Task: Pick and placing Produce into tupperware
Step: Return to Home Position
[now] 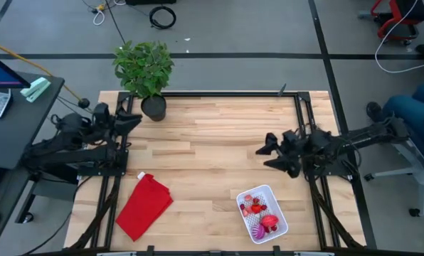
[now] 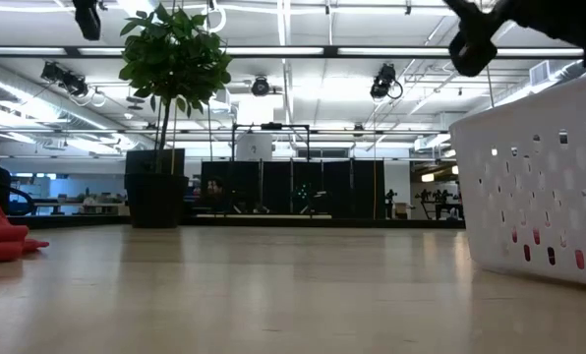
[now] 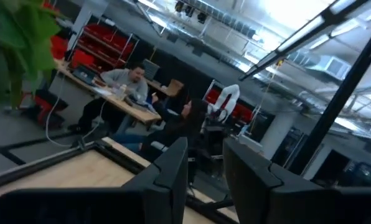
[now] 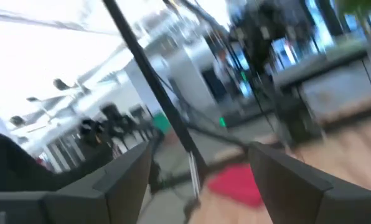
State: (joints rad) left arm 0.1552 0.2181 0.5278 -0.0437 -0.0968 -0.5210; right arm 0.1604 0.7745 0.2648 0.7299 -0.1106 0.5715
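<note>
High view: the left gripper [image 1: 131, 121] hangs at the left edge of the table [image 1: 219, 142], just beside the potted plant [image 1: 145, 71]; the right gripper [image 1: 266, 153] hangs over the table's right half, well apart from the white basket [image 1: 253, 190] near the front edge; the produce [image 1: 263, 217], red and pink toy fruits, lies inside it; a folded red cloth [image 1: 145, 205] lies at the front left; a seated person's legs [image 1: 415, 107] show beyond the right edge.

Low view: the basket fills the right side, red bits showing through its holes; the cloth sits far left, the plant at the back.

Left wrist view: its fingers [image 3: 173, 171] stand narrowly parted, grasping nothing; people [image 3: 126, 81] sit at a desk beyond.

Right wrist view: its fingers [image 4: 126, 177] are spread wide and empty; the cloth shows between them, farther off.
</note>
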